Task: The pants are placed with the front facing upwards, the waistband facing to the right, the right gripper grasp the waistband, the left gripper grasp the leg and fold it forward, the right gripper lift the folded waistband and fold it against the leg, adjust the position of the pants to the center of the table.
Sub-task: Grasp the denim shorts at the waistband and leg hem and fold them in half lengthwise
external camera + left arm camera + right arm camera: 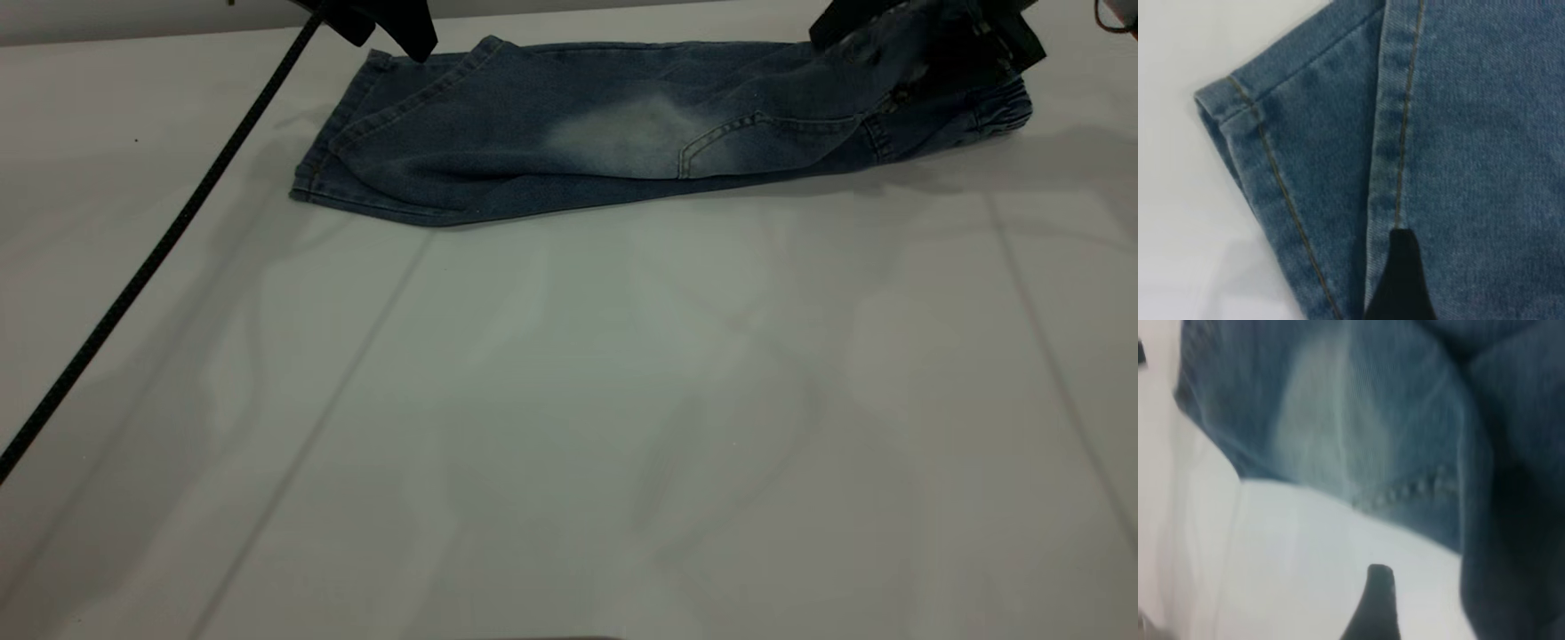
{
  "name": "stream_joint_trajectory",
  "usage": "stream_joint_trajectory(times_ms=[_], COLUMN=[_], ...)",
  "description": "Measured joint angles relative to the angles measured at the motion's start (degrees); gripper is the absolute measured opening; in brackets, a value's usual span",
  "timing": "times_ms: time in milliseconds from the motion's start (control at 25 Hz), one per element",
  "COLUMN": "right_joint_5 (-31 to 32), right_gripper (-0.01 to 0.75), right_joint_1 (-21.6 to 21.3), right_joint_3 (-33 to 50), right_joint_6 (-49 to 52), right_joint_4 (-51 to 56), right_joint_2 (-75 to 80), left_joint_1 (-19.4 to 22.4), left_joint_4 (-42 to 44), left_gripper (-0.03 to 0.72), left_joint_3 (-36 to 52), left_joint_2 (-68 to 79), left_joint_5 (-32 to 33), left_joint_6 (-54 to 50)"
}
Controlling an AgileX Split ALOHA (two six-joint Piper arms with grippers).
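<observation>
Pants [622, 133] folded lengthwise on table [569, 400], right pincer [925, 40] open over waistband [996, 116], left pincer [391, 27] unclear.

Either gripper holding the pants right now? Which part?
The right gripper is open over the waistband, not holding the pants. The left gripper hovers over the leg hem; grip unclear.
</observation>
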Motion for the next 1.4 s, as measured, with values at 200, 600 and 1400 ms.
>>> stream_joint_trajectory(times_ms=[200,600,1400], right_joint_5=[-3.7,-6.3,0.2], right_gripper=[0.594,0.594,0.594], right_joint_1=[3.6,0.9,-9.6], right_joint_3=[0.0,0.0,0.0], right_joint_6=[-12.4,-36.9,10.0], right_joint_4=[8.6,38.1,-9.9], right_joint_2=[0.0,0.0,0.1], left_joint_1=[0.0,0.0,-0.1], left_joint_4=[0.0,0.0,0.0], left_gripper=[0.548,0.548,0.548], left_joint_3=[0.0,0.0,0.0], left_joint_2=[0.0,0.0,0.0], left_joint_5=[-0.2,-0.1,0.2], left_joint_6=[0.0,0.0,-0.1])
